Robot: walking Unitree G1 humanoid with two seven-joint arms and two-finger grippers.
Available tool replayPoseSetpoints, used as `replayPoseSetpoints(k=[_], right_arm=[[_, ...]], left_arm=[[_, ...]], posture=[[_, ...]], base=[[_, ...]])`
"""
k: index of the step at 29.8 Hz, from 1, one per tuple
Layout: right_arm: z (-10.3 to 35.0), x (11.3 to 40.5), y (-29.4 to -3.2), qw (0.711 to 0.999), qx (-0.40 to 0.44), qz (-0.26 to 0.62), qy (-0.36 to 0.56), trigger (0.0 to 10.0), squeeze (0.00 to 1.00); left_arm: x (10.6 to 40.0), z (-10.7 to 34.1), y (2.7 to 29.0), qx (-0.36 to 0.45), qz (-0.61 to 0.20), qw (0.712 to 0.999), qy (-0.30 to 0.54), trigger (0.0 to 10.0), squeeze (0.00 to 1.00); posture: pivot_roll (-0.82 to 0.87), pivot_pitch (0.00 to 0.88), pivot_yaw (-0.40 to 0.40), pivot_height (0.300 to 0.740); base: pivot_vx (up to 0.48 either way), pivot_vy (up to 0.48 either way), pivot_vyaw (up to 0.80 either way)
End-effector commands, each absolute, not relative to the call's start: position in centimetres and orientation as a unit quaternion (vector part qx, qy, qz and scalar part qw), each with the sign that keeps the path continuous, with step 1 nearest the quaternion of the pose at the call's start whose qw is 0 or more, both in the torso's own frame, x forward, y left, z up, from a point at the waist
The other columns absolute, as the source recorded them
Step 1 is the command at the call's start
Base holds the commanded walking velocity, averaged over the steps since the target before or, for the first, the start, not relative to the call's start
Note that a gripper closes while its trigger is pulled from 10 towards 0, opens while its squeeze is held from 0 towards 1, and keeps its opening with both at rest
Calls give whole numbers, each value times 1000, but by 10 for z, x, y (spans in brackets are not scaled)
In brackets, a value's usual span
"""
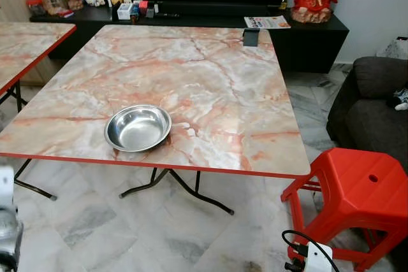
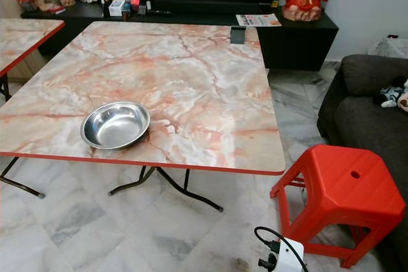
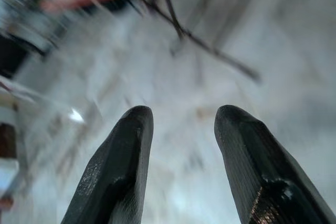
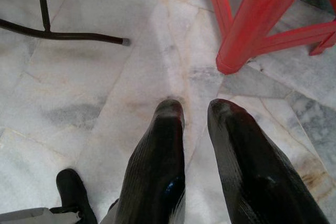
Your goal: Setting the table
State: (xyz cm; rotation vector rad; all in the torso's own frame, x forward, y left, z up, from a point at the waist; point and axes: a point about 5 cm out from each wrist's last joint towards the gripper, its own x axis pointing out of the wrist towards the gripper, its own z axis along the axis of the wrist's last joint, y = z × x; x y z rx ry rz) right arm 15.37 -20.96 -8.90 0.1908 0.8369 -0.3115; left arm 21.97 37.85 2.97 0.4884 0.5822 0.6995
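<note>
Both grippers are over the marble floor, holding nothing.

The left gripper (image 3: 181,124) has its fingers spread apart; the right gripper (image 4: 194,109) shows a narrow gap, beside a red plastic stool (image 1: 357,192). A steel bowl (image 1: 138,127) sits near the front edge of the marble-patterned folding table (image 1: 210,74).

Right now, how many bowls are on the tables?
1. A steel bowl sits near the front edge of the big marble table. The second table to the left is partly cut off, so more may be hidden.
</note>
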Motion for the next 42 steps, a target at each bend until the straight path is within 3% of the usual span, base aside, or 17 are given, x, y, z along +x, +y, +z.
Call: replayPoseSetpoints(k=[1,5,8,10,13,22,29,42], right_arm=[[-89,152,-211,896,95,-158,405,10000,0],[-89,152,-213,896,93,-158,405,10000,0],[-89,153,-215,896,88,-156,406,10000,0],[-88,153,-215,896,87,-156,406,10000,0],[-88,154,-216,897,86,-156,404,10000,0],[-87,155,-216,897,85,-156,405,10000,0],[-88,154,-217,894,93,-162,407,10000,0],[-89,153,-216,892,94,-163,410,10000,0]], left_arm=[[203,-6,355,186,273,874,358,10000,0],[196,-28,330,136,217,885,390,10000,0],[193,-51,290,77,122,893,427,10000,0],[192,-53,286,70,114,892,431,10000,0],[197,-61,256,37,73,899,431,10000,0],[204,-69,210,60,-29,897,437,10000,0],[205,-68,210,48,-16,898,438,10000,0],[200,-67,233,55,29,895,443,10000,0]], posture=[[-45,0,8,740],[-44,0,5,740],[-47,0,0,740],[-50,0,0,740],[-60,0,3,740],[-75,0,12,740],[-80,0,20,740],[-77,0,19,740]], base=[[0,0,0],[0,0,0],[0,0,0],[0,0,0],[0,0,0],[0,0,0],[0,90,-229],[0,323,-185]])
